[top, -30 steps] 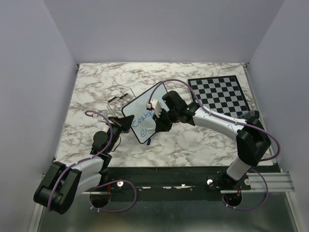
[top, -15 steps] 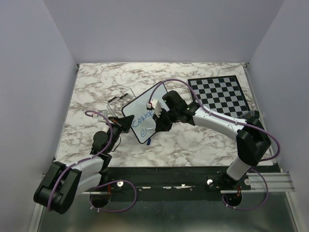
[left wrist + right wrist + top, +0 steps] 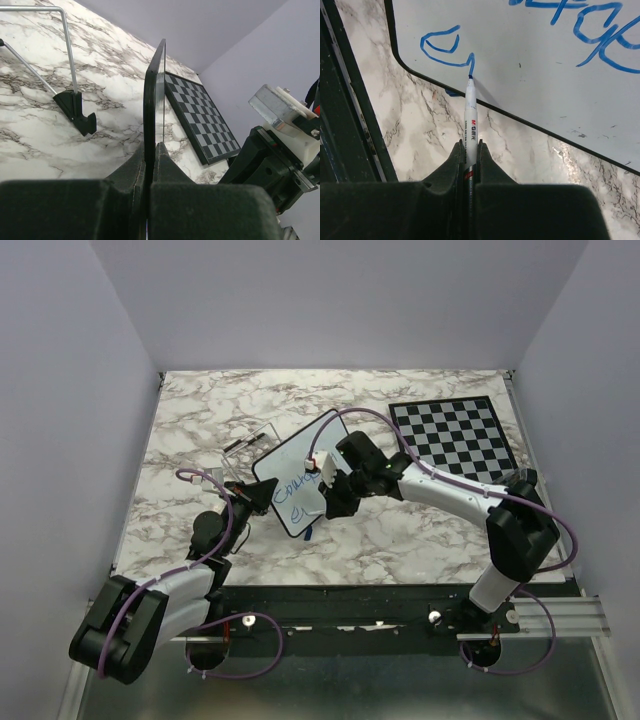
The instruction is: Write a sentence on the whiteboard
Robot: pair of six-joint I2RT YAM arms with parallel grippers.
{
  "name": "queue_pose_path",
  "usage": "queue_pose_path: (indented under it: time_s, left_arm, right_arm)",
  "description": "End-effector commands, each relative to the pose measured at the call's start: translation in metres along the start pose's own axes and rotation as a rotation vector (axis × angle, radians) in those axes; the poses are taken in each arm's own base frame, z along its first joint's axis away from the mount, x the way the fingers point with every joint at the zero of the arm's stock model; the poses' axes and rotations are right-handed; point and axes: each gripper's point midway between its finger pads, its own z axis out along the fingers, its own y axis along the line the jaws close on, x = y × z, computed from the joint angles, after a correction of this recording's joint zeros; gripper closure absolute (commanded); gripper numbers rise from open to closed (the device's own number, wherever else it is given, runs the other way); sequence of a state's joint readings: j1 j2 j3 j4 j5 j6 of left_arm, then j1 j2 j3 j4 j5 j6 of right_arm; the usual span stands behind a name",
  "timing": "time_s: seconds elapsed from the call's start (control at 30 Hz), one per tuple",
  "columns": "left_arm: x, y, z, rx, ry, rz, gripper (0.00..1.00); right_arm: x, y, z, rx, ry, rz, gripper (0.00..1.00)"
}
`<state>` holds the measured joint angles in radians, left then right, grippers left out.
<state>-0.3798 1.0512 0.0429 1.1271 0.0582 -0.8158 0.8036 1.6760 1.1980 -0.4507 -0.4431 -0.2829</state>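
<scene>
Right gripper [image 3: 328,498] has shifted slightly down along the board since a second ago, and the second blue line is longer now. Small glossy white rectangular whiteboard with thin black frame [image 3: 297,465] sits tilted mid-table, its lower-left edge pinched in the closed left gripper [image 3: 149,150]. The right gripper is clamped on a white-barrelled blue marker [image 3: 470,112], tip touching the board face near its lower edge, at the end of a stroke. Blue handwritten sentence [image 3: 294,490]: two uneven lines, top longer, bottom a couple of letters, not legible. Black-and-white checkered chessboard [image 3: 455,435] lies flat to the right on the grey-veined marble table [image 3: 190,430].
</scene>
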Motion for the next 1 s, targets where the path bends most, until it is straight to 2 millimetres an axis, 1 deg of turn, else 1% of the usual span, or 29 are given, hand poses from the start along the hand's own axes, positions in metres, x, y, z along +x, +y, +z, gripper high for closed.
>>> queue_pose_path:
  time_s: [0.0,0.13,0.17,0.27,0.3,0.4,0.53,0.63,0.8,0.97]
  left_arm:
    - [0.004,0.0,-0.008,0.014,0.0,0.006,1.0]
    - [0.004,0.0,-0.008,0.015,-0.001,0.006,1.0]
    - [0.004,0.0,-0.008,0.014,0.0,0.006,1.0]
    - [0.004,0.0,-0.008,0.017,-0.001,0.006,1.0]
    - [0.004,0.0,-0.008,0.017,-0.001,0.006,1.0]
    - [0.005,-0.001,-0.008,0.02,0.001,0.004,1.0]
    - [0.004,-0.001,-0.008,0.021,0.0,0.002,1.0]
    - [0.004,-0.001,-0.008,0.022,-0.001,0.003,1.0]
    - [0.004,-0.001,-0.008,0.02,0.001,0.003,1.0]
    - [0.006,0.0,-0.008,0.017,0.005,0.004,1.0]
  right_arm:
    - [0.02,-0.002,0.008,-0.01,0.062,0.02,0.99]
    - [0.01,-0.006,0.004,0.013,0.04,0.014,1.0]
    - [0.005,-0.008,0.002,0.021,0.027,0.013,0.99]
    - [-0.004,-0.016,-0.006,0.041,-0.002,0.021,1.0]
    - [-0.011,-0.02,-0.01,0.051,-0.021,0.023,1.0]
    - [-0.022,-0.027,-0.017,0.067,-0.049,0.025,0.99]
    - [-0.03,-0.034,-0.023,0.083,-0.073,0.03,1.0]
    - [-0.03,-0.034,-0.024,0.075,-0.076,0.033,0.99]
    - [-0.016,-0.021,-0.019,0.009,-0.057,0.026,0.99]
    - [-0.002,-0.013,-0.016,-0.036,-0.023,0.023,1.0]
